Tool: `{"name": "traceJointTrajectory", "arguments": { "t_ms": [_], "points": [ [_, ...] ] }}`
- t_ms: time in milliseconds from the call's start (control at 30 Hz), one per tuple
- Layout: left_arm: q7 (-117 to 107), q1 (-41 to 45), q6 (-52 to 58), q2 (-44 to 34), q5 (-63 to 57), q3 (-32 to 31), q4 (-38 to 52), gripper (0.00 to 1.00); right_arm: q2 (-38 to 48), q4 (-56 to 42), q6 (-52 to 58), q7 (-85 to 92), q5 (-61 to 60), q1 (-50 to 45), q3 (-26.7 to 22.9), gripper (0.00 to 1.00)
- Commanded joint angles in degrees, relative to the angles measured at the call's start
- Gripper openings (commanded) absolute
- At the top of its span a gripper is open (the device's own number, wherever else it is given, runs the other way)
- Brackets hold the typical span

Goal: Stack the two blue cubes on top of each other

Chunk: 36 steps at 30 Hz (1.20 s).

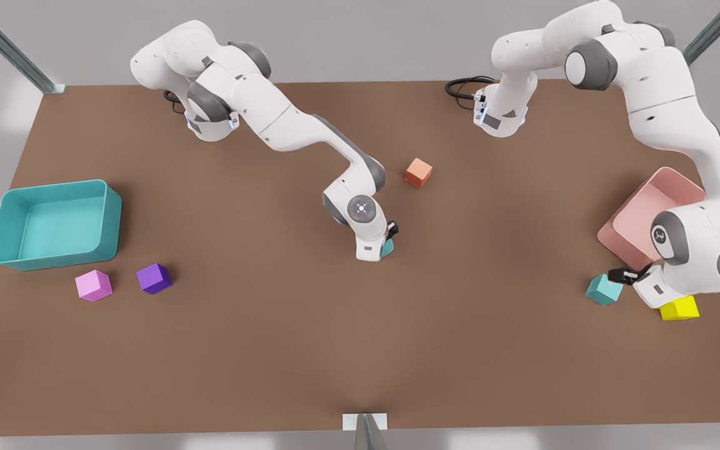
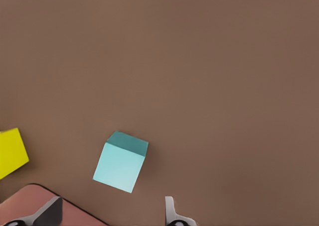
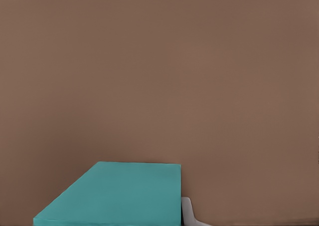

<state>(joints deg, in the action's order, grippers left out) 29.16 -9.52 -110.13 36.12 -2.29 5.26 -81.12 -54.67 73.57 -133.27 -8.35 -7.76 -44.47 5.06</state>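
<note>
One blue cube [image 1: 387,249] rests on the table near the middle, largely hidden under the right gripper [image 1: 389,240]. In the right wrist view this cube [image 3: 117,193] sits close up between the jaws, with one pale fingertip [image 3: 188,212] just beside its edge; the gripper is open. The other blue cube [image 1: 604,289] lies at the front view's right. The left gripper [image 1: 624,275] hovers next to it, open. In the left wrist view that cube [image 2: 121,162] lies ahead of the spread fingers [image 2: 171,212], not between them.
A yellow cube [image 1: 679,309] and a pink bin [image 1: 647,206] sit beside the left arm. An orange cube [image 1: 418,172] lies behind the middle. At the front view's left are a teal bin [image 1: 54,224], a pink cube [image 1: 93,285] and a purple cube [image 1: 154,278].
</note>
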Motion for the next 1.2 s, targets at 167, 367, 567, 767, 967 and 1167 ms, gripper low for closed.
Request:
{"name": "traceJointTrajectory", "arguments": {
  "t_ms": [167,367,567,767,967,1167],
  "points": [
    [35.97,-0.15,-10.99,3.87,0.1,0.02,-0.36,1.0,-1.05,-0.54,-0.5,-8.09,-4.81,0.0,-0.05,1.0],
    [35.88,-0.5,-10.99,6.06,0.19,0.02,-1.68,1.0,-1.4,-0.8,-0.94,-8.09,-4.81,0.0,-0.05,1.0],
    [35.71,-0.59,-11.42,7.29,0.19,0.02,-2.55,1.0,-1.4,-0.89,-0.94,-8.0,-4.81,0.0,-0.05,1.0],
    [35.44,-0.85,-15.47,10.11,0.19,0.02,-2.91,1.0,-1.84,-0.89,-1.46,-8.09,-4.81,0.0,-0.05,1.0],
    [35.44,-1.38,-15.38,10.55,0.27,0.1,-3.87,1.0,-2.11,-1.07,-1.82,-8.0,-4.72,0.0,-0.05,1.0],
    [35.36,-1.55,-15.38,10.63,0.27,0.1,-4.14,0.7,0.26,-0.98,0.91,-7.03,-4.72,0.96,0.04,1.0]
  ]
}}
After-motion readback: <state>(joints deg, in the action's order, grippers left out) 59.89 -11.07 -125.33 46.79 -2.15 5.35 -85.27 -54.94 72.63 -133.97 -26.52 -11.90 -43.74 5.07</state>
